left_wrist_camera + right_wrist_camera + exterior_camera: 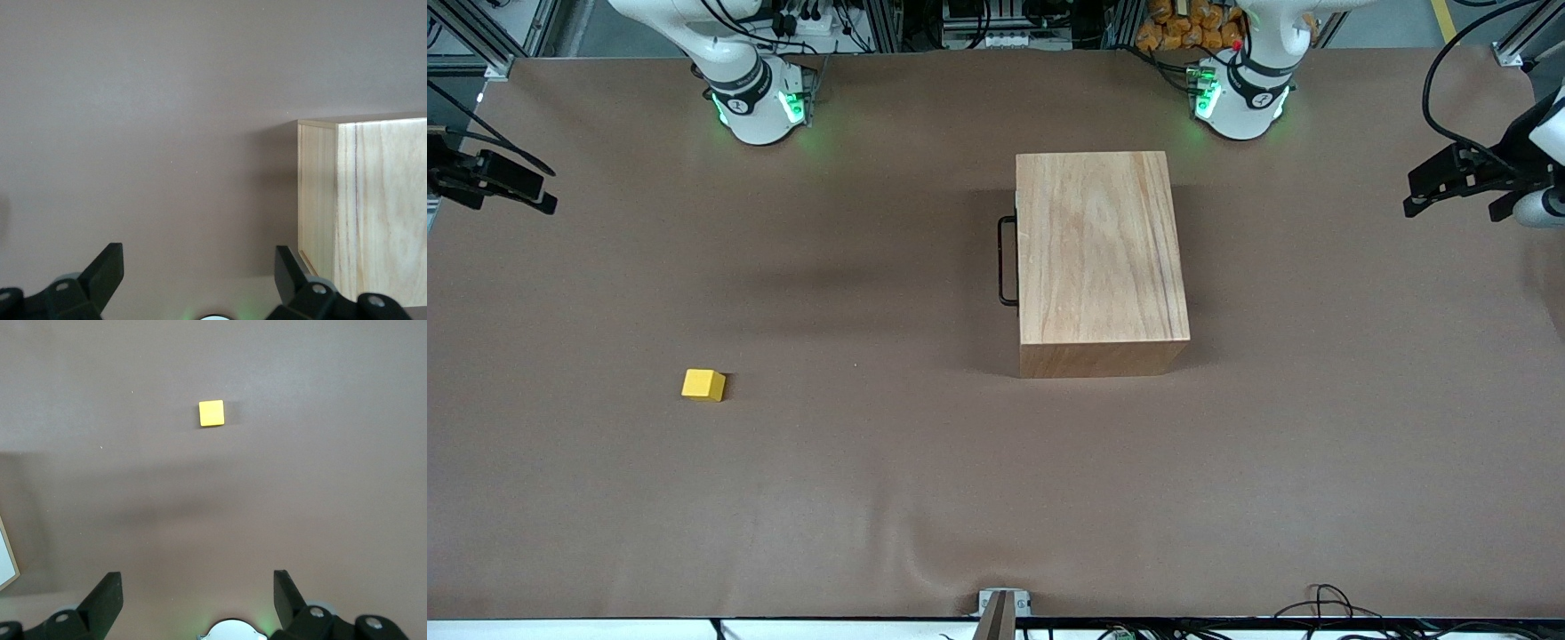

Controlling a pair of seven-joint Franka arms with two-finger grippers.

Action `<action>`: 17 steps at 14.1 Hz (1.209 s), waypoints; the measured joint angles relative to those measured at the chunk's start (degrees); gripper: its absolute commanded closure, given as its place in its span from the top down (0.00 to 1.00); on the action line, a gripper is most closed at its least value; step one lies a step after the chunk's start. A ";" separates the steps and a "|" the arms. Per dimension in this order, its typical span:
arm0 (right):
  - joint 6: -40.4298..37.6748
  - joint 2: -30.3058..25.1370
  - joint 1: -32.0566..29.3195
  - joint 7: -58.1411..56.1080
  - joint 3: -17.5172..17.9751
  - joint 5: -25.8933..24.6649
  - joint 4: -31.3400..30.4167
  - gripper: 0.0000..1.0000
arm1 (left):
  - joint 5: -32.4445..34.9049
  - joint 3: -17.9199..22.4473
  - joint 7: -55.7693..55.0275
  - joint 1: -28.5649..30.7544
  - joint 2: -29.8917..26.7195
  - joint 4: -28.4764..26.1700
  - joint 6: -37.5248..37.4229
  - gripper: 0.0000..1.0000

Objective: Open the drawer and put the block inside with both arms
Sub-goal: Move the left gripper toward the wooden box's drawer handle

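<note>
The wooden box (1100,249) stands toward the left arm's end of the table. Its drawer is shut, and only the black wire handle (1007,261) shows, on the side facing the right arm's end. The yellow block (703,385) lies on the table toward the right arm's end, nearer the front camera than the box. My left gripper (199,257) hangs open and empty high over bare table beside the box (373,213). My right gripper (197,580) hangs open and empty high over the table, well apart from the block (211,413). Both grippers show in the front view.
The brown table cover (871,498) has a slight wrinkle near its front edge. My black grippers hang at the table's two ends (494,178) (1467,178). A tan-edged corner of the wooden box (5,557) shows in the right wrist view.
</note>
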 measured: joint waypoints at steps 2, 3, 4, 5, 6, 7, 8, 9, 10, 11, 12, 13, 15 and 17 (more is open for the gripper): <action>-0.36 0.00 0.00 0.00 -0.01 0.00 0.02 1.00 | 0.00 0.00 0.00 0.00 0.03 0.00 -0.07 1.00; -0.53 -0.01 0.00 0.00 -0.01 0.00 0.03 1.00 | 0.00 0.00 0.00 0.00 0.05 0.00 -0.08 1.00; -0.57 -0.02 0.00 0.00 -0.01 0.00 0.06 1.00 | 0.00 0.00 0.00 0.00 0.05 0.00 -0.08 1.00; -0.60 -0.04 0.00 0.00 -0.01 0.00 0.08 1.00 | 0.00 0.00 0.00 0.00 0.06 0.00 -0.12 1.00; -0.61 -0.05 0.00 0.00 -0.01 0.00 0.10 1.00 | -0.01 0.00 0.00 0.06 0.08 -0.03 -0.34 1.00; -0.65 -0.05 0.00 0.00 -0.01 0.00 0.11 1.00 | -0.01 0.02 0.00 0.19 0.12 -0.09 -0.68 1.00; -0.76 -0.05 0.00 0.00 -0.02 0.00 0.11 1.00 | -0.06 0.02 0.00 0.24 0.16 -0.15 -0.79 1.00; -0.87 -0.05 0.00 0.01 -0.07 0.00 0.11 1.00 | -0.14 -0.09 0.00 0.20 0.20 -0.20 -0.81 1.00; -0.93 -0.05 -0.03 0.01 -0.14 0.00 0.11 1.00 | -0.20 -0.28 0.00 0.11 0.23 -0.22 -0.82 1.00; -0.92 -0.08 -0.22 0.03 -0.08 0.00 0.12 1.00 | -0.21 -0.55 0.00 0.00 0.30 -0.26 -0.83 1.00; -0.92 -0.20 -0.72 0.04 0.22 0.00 0.13 1.00 | -0.22 -0.96 0.00 -0.05 0.48 -0.29 -0.84 1.00; -0.91 -0.43 -1.30 0.04 0.57 0.00 0.13 1.00 | -0.22 -1.58 0.00 -0.09 0.84 -0.31 -0.84 1.00; -0.93 -0.96 -1.67 0.04 0.98 0.00 0.13 1.00 | 0.09 -3.85 0.00 -0.12 1.75 -0.31 -0.84 1.00; -0.93 -1.20 -1.71 0.04 1.28 -0.01 0.13 1.00 | 2.46 -7.87 -0.05 -0.48 2.45 -0.31 -0.84 1.00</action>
